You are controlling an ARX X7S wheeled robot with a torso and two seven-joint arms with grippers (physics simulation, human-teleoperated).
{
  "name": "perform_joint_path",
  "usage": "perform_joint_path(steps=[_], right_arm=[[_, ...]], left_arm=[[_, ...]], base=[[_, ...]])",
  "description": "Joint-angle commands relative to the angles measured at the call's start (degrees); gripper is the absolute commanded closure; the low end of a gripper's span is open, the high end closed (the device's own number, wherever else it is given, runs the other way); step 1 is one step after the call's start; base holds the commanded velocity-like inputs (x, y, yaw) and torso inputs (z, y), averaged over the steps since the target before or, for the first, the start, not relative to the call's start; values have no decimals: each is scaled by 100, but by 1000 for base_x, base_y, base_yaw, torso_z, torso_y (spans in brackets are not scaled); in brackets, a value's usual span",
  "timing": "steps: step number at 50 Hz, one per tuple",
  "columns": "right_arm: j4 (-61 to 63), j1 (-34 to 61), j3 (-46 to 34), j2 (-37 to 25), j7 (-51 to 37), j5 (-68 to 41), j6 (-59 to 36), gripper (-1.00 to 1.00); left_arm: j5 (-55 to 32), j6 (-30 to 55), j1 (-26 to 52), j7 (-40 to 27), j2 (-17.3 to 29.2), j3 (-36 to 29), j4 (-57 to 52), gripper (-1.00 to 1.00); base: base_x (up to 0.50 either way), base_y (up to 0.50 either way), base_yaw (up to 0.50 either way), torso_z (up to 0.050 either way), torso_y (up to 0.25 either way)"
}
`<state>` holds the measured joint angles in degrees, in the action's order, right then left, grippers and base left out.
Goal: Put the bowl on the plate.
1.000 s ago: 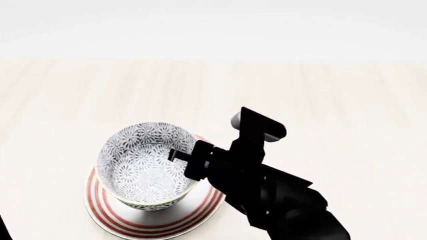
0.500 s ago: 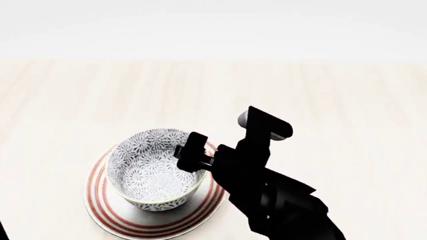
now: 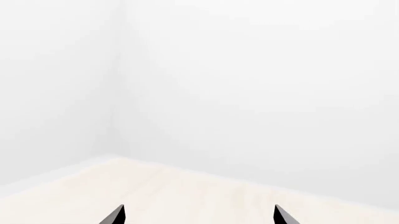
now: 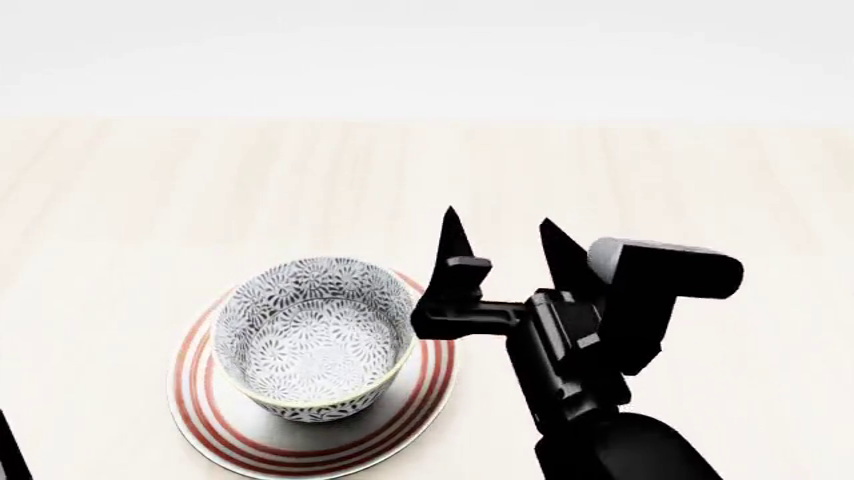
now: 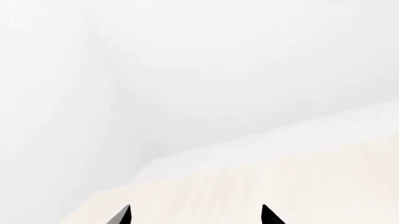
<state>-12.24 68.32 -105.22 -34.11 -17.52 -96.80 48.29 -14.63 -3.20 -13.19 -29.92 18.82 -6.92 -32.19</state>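
The grey-and-white floral bowl [image 4: 315, 340] stands upright on the white plate [image 4: 220, 430] with red rings, low and left of centre in the head view. My right gripper [image 4: 503, 228] is open just to the right of the bowl, fingers pointing up and away, holding nothing. In the right wrist view only its two fingertips [image 5: 124, 215] show, wide apart over the pale table. My left gripper [image 3: 196, 215] shows in the left wrist view as two spread tips with nothing between them; the bowl and plate are out of that view.
The pale wooden table [image 4: 694, 190] stretches around the plate, with a white wall behind it. The table's far edge [image 5: 262, 140] meets the wall in the right wrist view. A dark sliver of the left arm [image 4: 8, 450] sits at the lower left corner.
My right gripper let go of the bowl's rim, rose and swung right, fingers now pointing up. The bowl settled flat on the plate.
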Motion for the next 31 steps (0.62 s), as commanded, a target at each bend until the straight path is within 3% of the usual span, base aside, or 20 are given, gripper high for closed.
perform_joint_path(steps=[1,16,31], right_arm=[[2191,-848,793,-1243,-2133,3364,954,-100],[3581,-1560,1427,-2292,-4072,5804,638,-100],[4083,-1850,1649,-2590,-4734,6667,220,-100]], left_arm=[[312,175,-184,87,-92,-13,-331,-100],[381,122,-372,51,52,59,-508,-100],[406,217,-198,47,62,-25,-382,-100]], base=[[0,0,0,0,0],[0,0,0,0,0],[0,0,0,0,0]])
